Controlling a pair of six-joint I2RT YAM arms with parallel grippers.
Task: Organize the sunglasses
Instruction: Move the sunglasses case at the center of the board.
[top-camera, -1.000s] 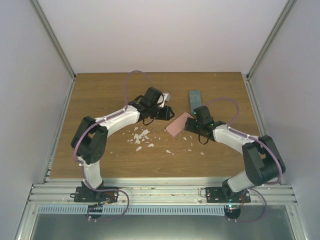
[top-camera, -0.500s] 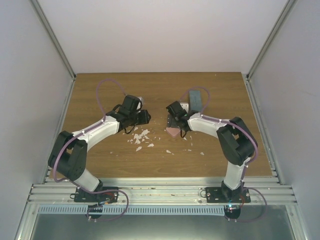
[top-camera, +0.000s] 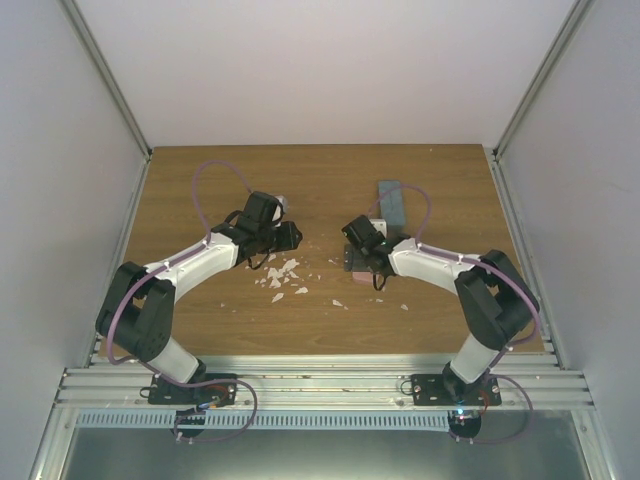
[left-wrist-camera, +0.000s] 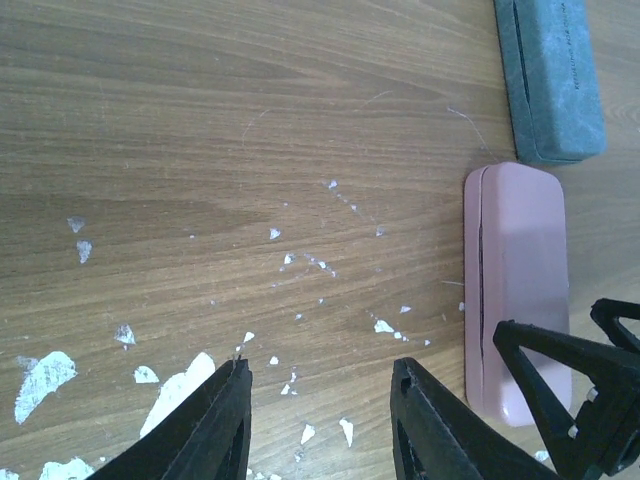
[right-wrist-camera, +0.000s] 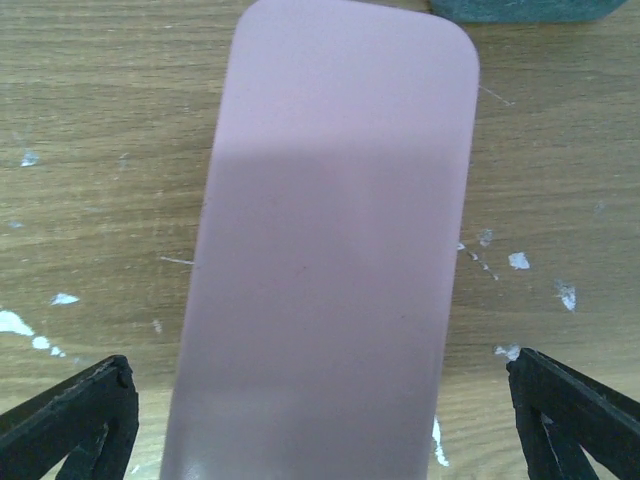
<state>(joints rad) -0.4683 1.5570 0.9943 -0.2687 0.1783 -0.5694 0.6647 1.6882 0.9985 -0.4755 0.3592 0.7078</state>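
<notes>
The right gripper (right-wrist-camera: 320, 370) is standing wide open around the shut pink case (right-wrist-camera: 330, 250); the left gripper (left-wrist-camera: 320, 370) is hanging half open, empty.

The table (top-camera: 200, 190) is brown streaky wood grain, speckled with white flecks (top-camera: 280, 272) near its middle. Right of them lies a plain pale pink case (right-wrist-camera: 330, 250); the farther case (left-wrist-camera: 548, 75) is blue-grey. The left gripper (left-wrist-camera: 320, 368) and right gripper (right-wrist-camera: 320, 360) are black.

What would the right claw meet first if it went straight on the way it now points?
The pink case, lying squarely ahead of the wide-open right claw; how far off it is remains unclear.
</notes>
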